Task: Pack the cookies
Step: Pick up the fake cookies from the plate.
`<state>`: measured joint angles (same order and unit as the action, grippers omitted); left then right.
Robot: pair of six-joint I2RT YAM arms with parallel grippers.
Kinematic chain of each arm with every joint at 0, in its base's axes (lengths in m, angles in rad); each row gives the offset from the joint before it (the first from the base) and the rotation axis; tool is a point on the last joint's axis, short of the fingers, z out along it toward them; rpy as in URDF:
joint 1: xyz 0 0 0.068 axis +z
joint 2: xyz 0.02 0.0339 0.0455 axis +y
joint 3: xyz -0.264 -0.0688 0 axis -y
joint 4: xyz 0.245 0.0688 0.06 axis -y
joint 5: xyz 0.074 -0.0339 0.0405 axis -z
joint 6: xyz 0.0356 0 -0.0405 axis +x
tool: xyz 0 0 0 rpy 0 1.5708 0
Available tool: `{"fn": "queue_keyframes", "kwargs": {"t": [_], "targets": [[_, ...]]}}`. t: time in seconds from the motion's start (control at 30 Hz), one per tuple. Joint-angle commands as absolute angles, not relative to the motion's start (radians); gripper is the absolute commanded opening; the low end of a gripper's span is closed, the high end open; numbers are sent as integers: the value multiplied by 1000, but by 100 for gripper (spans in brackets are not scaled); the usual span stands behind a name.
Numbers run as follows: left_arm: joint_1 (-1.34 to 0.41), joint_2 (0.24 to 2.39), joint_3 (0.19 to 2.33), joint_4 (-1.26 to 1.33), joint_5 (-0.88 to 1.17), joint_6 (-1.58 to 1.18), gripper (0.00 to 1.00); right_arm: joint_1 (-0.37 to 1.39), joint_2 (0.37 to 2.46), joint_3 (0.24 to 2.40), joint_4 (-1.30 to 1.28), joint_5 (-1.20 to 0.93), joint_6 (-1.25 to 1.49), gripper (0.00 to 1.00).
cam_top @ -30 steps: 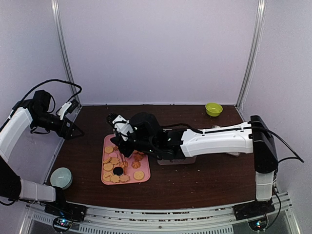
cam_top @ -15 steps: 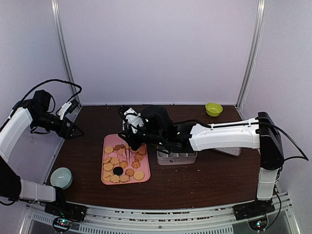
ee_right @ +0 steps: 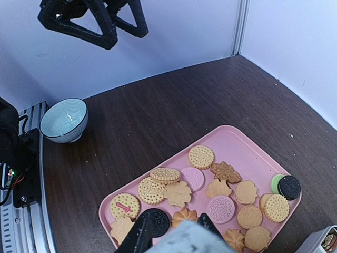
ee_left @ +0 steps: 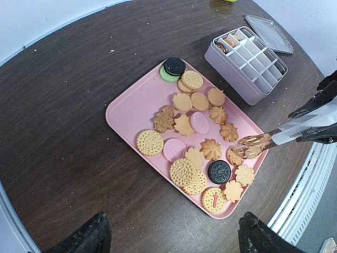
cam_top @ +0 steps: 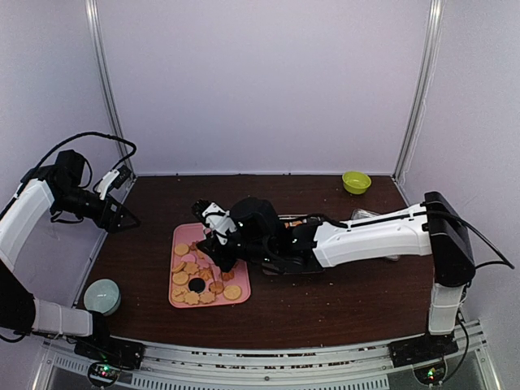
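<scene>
Many cookies (ee_left: 192, 126) lie on a pink tray (ee_left: 129, 108), mostly golden rounds and flowers, a few pink, black and green; they also show in the right wrist view (ee_right: 208, 187) and the top view (cam_top: 195, 272). My right gripper (cam_top: 221, 248) (ee_right: 176, 236) is shut on metal tongs (ee_left: 274, 138). The tong tips rest on a round golden cookie (ee_left: 235, 157) at the tray's right edge. My left gripper (ee_left: 174, 225) (cam_top: 120, 218) is open and empty, held high off the table's left side.
A grey compartment box (ee_left: 247, 60) holding a few cookies stands right of the tray, its lid (ee_left: 269, 34) beyond it. A pale blue bowl (ee_right: 64, 120) (cam_top: 102, 296) sits at the near left. A green bowl (cam_top: 356, 181) sits at the far right.
My right gripper with the tongs lifted and swung right, then came back down over the tray's right part. The left arm has not moved.
</scene>
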<state>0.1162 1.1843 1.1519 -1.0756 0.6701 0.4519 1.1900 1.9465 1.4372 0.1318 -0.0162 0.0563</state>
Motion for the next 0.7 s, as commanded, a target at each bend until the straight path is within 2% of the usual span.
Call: {"fn": "queue_keyframes", "kwargs": {"t": [0.0, 0.67], "targets": [[123, 1176, 1155, -1083, 684, 464, 86, 1211, 1919, 1446, 173, 33, 3, 29], [123, 1168, 1151, -1083, 678, 469, 86, 1218, 1966, 1491, 219, 1, 14, 35]]}}
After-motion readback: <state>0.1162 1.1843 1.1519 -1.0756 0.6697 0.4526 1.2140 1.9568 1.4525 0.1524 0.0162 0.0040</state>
